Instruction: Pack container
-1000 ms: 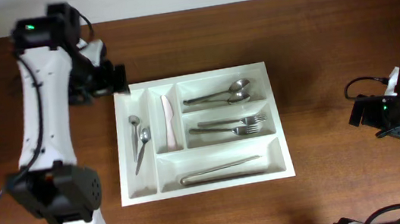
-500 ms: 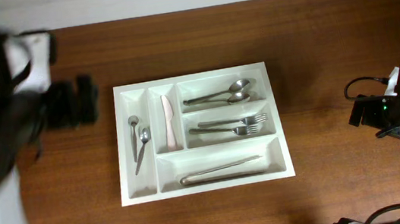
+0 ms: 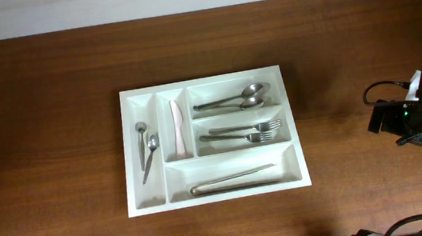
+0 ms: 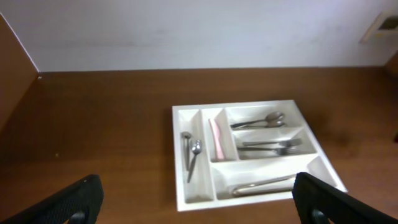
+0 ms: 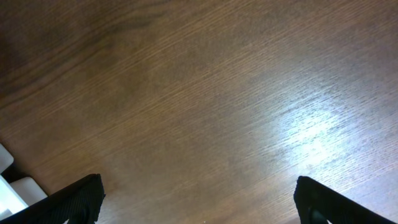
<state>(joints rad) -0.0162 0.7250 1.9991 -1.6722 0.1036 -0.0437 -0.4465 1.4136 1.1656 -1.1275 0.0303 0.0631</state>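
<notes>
Overhead, I see the container (image 3: 225,165) lying flat on the brown wooden table (image 3: 49,114), its two narrow compartments on the side nearest the left gripper (image 4: 197,182) and its three wide ones stacked on the side facing the right gripper (image 5: 199,186). The outermost narrow slot holds two small spoons (image 3: 146,150), and the slot beside it holds a pale-handled knife (image 3: 178,128). The wide slots hold a pair of larger spoons (image 3: 233,99), a pair of forks (image 3: 245,134) and, in the longest one, tongs (image 3: 231,181). From the left wrist camera the tray sits ahead of and below that gripper, framed between its two dark fingers (image 4: 74,199), which are spread as wide as they go with nothing between them; it hangs well apart from the tray. My right gripper is well off to the tray's other side, also clear of it, jaws fully spread and empty, with only bare wood beneath its fingers (image 5: 78,199) and a small white shape at the lower left corner of its view that I cannot identify
</notes>
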